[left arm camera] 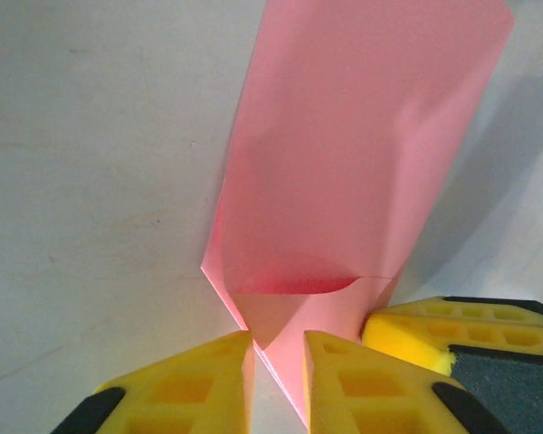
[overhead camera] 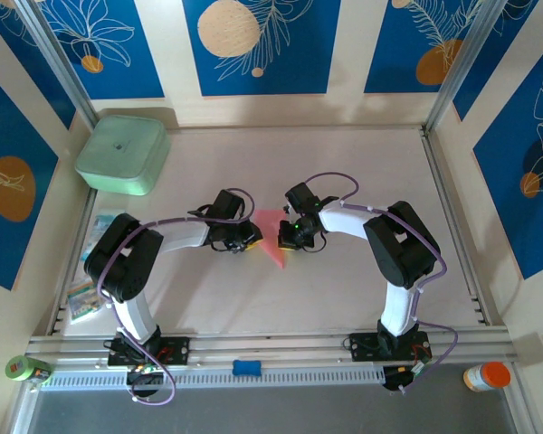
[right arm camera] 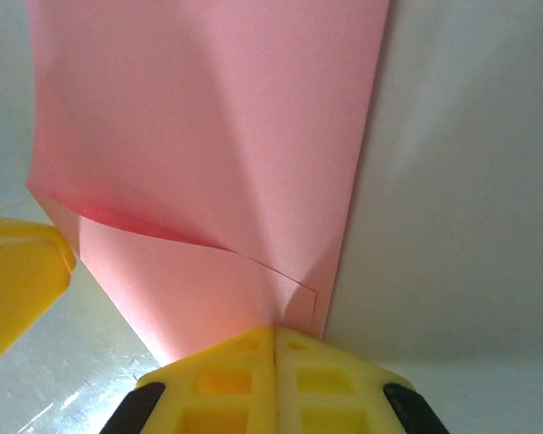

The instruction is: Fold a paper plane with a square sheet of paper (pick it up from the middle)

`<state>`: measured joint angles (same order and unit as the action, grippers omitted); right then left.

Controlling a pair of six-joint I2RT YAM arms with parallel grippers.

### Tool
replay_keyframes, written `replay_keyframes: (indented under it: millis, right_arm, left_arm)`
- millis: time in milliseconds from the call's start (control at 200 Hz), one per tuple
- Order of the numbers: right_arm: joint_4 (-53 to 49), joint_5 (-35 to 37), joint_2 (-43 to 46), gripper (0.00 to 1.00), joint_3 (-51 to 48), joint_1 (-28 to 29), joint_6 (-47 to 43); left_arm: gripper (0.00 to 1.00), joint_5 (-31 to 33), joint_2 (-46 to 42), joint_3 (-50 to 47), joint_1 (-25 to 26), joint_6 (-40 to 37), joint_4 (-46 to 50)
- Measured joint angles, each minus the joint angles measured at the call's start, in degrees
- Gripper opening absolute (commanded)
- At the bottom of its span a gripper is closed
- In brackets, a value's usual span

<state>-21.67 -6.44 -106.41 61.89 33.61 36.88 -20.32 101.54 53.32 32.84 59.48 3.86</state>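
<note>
You are partway through the folds: the sheet (left arm camera: pixel 344 163) is a tapered shape, not yet a plane, and it lies on the tabletop (overhead camera: pixel 344 172) directly between your two grippers. One flap arches up off the layer below, just ahead of both sets of fingers.

Your left gripper (left arm camera: pixel 279 336) is only slightly ajar. The sheet's slanting edge runs through the narrow gap, and I cannot tell whether the pads touch it. Your right gripper (right arm camera: pixel 276 333) is closed tight, with its tips on the sheet's near edge. Whether it pinches the paper or just presses it down, I cannot tell.

I judge that the next move calls for flattening that raised flap into a crisp crease. Hold one gripper down as an anchor while the other sweeps along the fold, and go gently, because the thin paper will slide or buckle.

By count there is one pink sheet and two grippers. Well off beyond your left gripper sit one mint-green box (overhead camera: pixel 122 154) and two small packets (overhead camera: pixel 83 298).
</note>
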Motion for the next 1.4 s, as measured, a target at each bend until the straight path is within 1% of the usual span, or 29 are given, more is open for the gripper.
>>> replay_keyframes:
  millis: [250,445,575,740,865,950,1071,1216,1401]
  right_arm:
    - [0.0,0.0,0.0,0.04,0.0,0.0,0.0]
    - [0.0,0.0,0.0,0.04,0.0,0.0,0.0]
    - [0.0,0.0,0.0,0.04,0.0,0.0,0.0]
    - [0.0,0.0,0.0,0.04,0.0,0.0,0.0]
    - [0.0,0.0,0.0,0.04,0.0,0.0,0.0]
    - [0.0,0.0,-0.1,0.04,0.0,0.0,0.0]
    - [0.0,0.0,-0.1,0.04,0.0,0.0,0.0]
    - [0.0,-0.1,-0.1,0.04,0.0,0.0,0.0]
    - [0.0,-0.5,-0.2,0.04,0.1,-0.2,0.0]
  left_arm:
    - [0.22,-1.6,0.0,0.0,-0.1,0.0,-2.5]
    - [0.26,-3.5,0.0,-0.1,-0.5,-0.1,-5.4]
    - [0.29,-3.2,0.0,-0.5,-1.2,-0.7,-4.4]
    - [0.30,-1.8,0.0,-0.5,-1.7,-1.2,-1.7]
    - [0.30,-1.7,0.1,-0.5,-1.7,-1.3,-1.4]
    - [0.33,-1.7,0.2,-0.5,-1.7,-1.4,-1.4]
    - [0.33,-1.7,0.3,-0.5,-1.7,-1.5,-1.3]
    - [0.27,-1.8,0.4,-0.5,-1.7,-1.5,-1.8]
    - [0.30,-2.9,1.2,-0.5,-1.7,-1.4,-3.7]
